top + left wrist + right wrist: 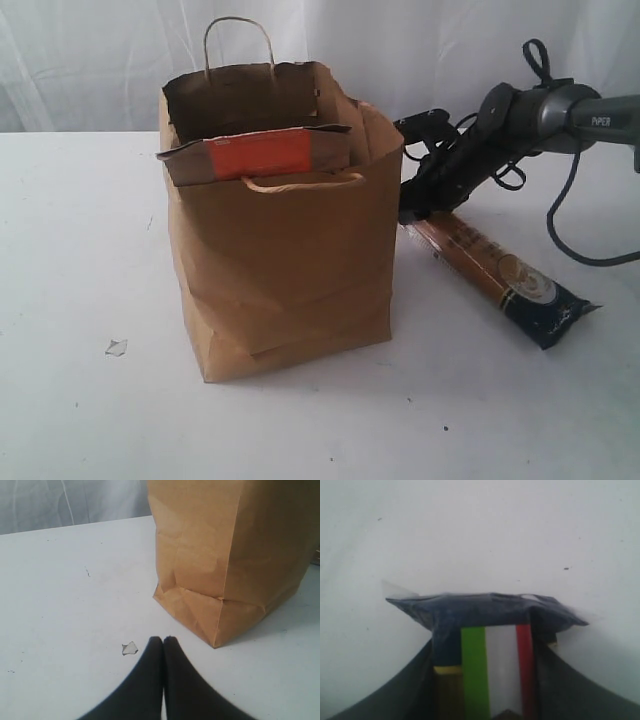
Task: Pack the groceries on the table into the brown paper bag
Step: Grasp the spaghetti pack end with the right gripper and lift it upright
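Note:
The brown paper bag (285, 260) stands open on the white table (80, 250), and its lower corner (230, 555) fills the left wrist view. A kraft pouch with an orange label (262, 155) lies across the bag's mouth. To the right of the bag the long spaghetti packet (500, 275) lies flat on the table. My right gripper (415, 205) is down on the packet's end nearest the bag. In the right wrist view its fingers (485, 645) are closing on both sides of the packet (490, 612). My left gripper (163, 639) is shut and empty, raised over the table near the bag.
A small torn scrap of paper (116, 347) lies on the table left of the bag, beyond and below my left fingertips (130, 648). A white curtain hangs behind the table. The right arm's cables loop at the far right (570, 225).

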Tool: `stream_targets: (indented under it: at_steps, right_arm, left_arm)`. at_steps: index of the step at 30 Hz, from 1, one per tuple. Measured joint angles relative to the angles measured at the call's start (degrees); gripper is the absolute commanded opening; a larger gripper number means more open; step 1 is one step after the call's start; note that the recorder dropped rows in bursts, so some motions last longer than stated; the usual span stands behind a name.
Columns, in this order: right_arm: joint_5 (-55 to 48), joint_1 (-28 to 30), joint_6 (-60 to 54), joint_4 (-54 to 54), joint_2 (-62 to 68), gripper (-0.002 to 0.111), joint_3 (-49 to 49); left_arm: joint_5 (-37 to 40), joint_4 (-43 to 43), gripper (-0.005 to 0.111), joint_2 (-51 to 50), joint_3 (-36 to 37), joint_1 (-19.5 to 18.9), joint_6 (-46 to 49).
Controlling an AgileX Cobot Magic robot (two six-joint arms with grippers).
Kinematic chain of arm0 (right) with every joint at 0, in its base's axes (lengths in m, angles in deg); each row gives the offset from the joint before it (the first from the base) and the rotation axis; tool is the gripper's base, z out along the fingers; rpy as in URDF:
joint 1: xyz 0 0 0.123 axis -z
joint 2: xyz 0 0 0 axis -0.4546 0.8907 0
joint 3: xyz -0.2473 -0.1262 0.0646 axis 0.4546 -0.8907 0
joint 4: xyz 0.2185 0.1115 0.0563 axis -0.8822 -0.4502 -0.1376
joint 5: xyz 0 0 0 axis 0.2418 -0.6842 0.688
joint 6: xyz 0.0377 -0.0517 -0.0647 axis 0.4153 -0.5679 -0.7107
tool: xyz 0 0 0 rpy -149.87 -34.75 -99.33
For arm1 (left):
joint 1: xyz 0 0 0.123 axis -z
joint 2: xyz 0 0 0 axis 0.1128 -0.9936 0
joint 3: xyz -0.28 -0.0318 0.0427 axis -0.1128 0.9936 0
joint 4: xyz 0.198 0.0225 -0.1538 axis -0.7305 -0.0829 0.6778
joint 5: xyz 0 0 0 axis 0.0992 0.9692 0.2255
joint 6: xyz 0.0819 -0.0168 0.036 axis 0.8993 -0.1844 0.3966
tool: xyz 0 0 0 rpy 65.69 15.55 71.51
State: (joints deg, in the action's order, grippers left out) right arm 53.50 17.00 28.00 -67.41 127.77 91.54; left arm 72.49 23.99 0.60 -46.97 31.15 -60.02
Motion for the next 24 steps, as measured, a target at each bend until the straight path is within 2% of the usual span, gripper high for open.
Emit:
stream_targets:
  at_steps: [8, 24]
  right_arm:
    - [-2.8, 2.4, 2.3, 0.1, -6.7, 0.0, -4.4]
    - [-0.4, 4.3, 4.5, -1.3, -35.2, 0.0, -18.1]
  left_arm:
    - [0.0, 0.0, 0.0, 0.0, 0.0, 0.0, 0.0]
    - [0.0, 0.0, 0.0, 0.0, 0.0, 0.0, 0.0]
